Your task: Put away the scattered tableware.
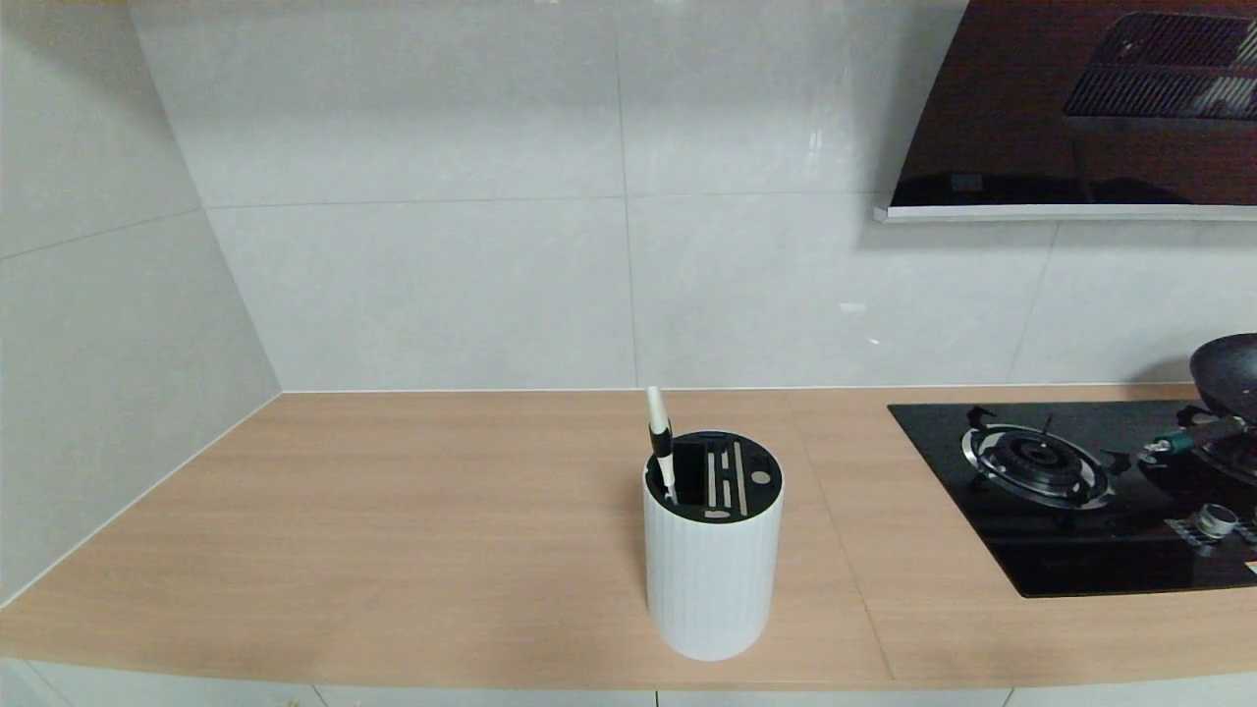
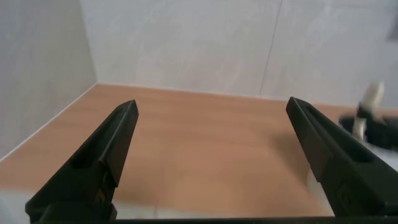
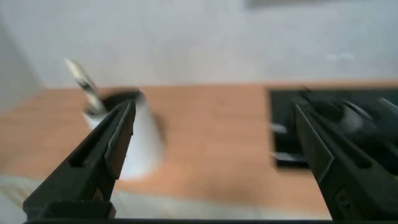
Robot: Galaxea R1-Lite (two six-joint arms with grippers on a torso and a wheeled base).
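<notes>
Firstly, the head view: a white-handled utensil (image 1: 659,432) stands tilted in the white ribbed holder (image 1: 712,570) on the wooden counter (image 1: 393,530), its lower end hidden inside. At the right, a wok (image 1: 1228,378) over the black stove (image 1: 1061,511) is cut off by the edge. The left wrist view has the left gripper (image 2: 211,106) spread wide, empty, above the counter. The right wrist view has the right gripper (image 3: 214,109) equally wide and empty, with holder and stove blurred beyond.

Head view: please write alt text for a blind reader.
A white ribbed utensil holder stands near the front of a wooden countertop, one black-and-white handle sticking up from a slot. To its right lies a black gas hob with a dark pan.
</notes>
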